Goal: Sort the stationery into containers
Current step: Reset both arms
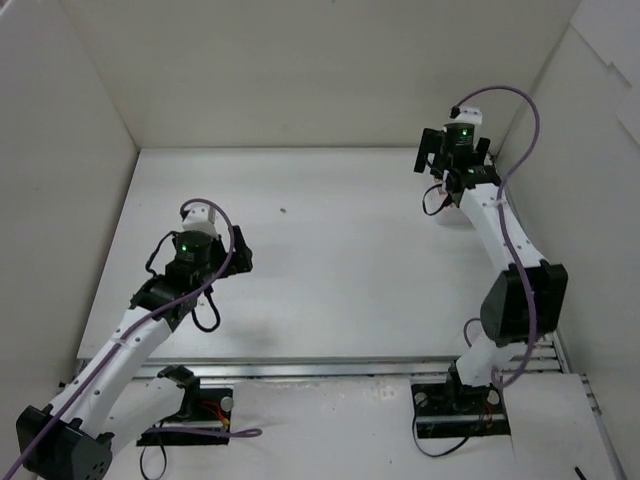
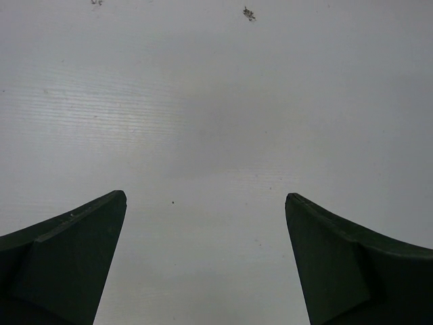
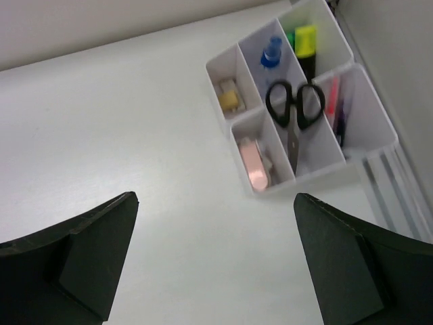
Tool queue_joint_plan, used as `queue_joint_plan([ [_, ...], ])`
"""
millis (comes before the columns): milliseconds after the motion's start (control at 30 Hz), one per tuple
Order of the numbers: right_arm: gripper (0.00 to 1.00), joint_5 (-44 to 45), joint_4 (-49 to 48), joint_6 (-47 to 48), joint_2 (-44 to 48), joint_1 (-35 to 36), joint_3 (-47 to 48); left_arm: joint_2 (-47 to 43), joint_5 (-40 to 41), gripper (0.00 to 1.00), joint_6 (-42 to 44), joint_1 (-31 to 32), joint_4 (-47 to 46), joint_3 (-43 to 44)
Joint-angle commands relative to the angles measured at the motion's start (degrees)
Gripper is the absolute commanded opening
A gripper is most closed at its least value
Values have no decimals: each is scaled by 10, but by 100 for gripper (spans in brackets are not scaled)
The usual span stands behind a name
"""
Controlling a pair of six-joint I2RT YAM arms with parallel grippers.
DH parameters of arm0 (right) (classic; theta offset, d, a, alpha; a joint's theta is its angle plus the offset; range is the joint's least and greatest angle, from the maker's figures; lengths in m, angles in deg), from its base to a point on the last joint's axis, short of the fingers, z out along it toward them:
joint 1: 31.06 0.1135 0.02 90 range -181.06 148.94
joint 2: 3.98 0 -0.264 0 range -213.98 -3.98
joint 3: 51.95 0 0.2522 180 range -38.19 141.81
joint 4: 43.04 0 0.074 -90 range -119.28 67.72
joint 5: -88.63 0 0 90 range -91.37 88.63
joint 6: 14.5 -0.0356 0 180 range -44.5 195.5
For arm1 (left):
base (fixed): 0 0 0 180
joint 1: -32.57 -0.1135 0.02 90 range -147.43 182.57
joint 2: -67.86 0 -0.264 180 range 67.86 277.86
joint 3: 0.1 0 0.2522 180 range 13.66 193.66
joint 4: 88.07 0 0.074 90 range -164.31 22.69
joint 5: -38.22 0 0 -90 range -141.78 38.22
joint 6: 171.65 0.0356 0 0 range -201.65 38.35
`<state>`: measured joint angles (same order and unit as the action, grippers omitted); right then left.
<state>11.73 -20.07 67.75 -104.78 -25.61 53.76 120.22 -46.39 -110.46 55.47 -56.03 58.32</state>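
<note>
The white organiser box (image 3: 308, 172) shows at the upper right of the right wrist view. Its compartments hold black scissors (image 3: 295, 112), a pink eraser (image 3: 254, 162), a beige eraser (image 3: 229, 99), a blue-capped tube (image 3: 272, 53), a yellow-capped marker (image 3: 306, 37) beside a green cap (image 3: 289, 34), and red pens (image 3: 333, 101). My right gripper (image 3: 215, 197) is open and empty, above bare table to the near left of the box; in the top view it (image 1: 455, 160) is at the far right. My left gripper (image 2: 206, 195) is open and empty over bare table, mid-left in the top view (image 1: 238, 252).
White walls close in the table at the back and on both sides (image 1: 330, 70). A metal rail (image 1: 330, 368) runs along the near edge and also shows beside the box (image 3: 396, 186). A small dark speck (image 1: 283, 210) lies on the table surface.
</note>
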Motion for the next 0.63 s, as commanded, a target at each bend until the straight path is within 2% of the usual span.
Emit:
queue_joint_plan([
  [0, 98, 7, -81, -110, 172, 10, -182, -25, 37, 99, -47, -5, 55, 31],
  [67, 98, 18, -88, -137, 279, 25, -309, -34, 34, 99, -58, -10, 70, 31],
  [133, 98, 24, -89, -167, 381, 46, -384, -53, 20, 100, -62, -10, 68, 13],
  [167, 98, 22, -89, -176, 409, 50, -452, -59, 3, 99, -61, -10, 63, -2],
  [267, 98, 17, -74, -201, 522, 53, -543, -87, -13, 99, -59, -10, 55, -23],
  [433, 98, 28, -20, -208, 674, 54, -604, -124, 5, 100, -55, -10, 76, -31],
  [600, 98, 38, -13, -206, 718, 53, -621, -139, 9, 99, -55, -10, 69, -37],
])
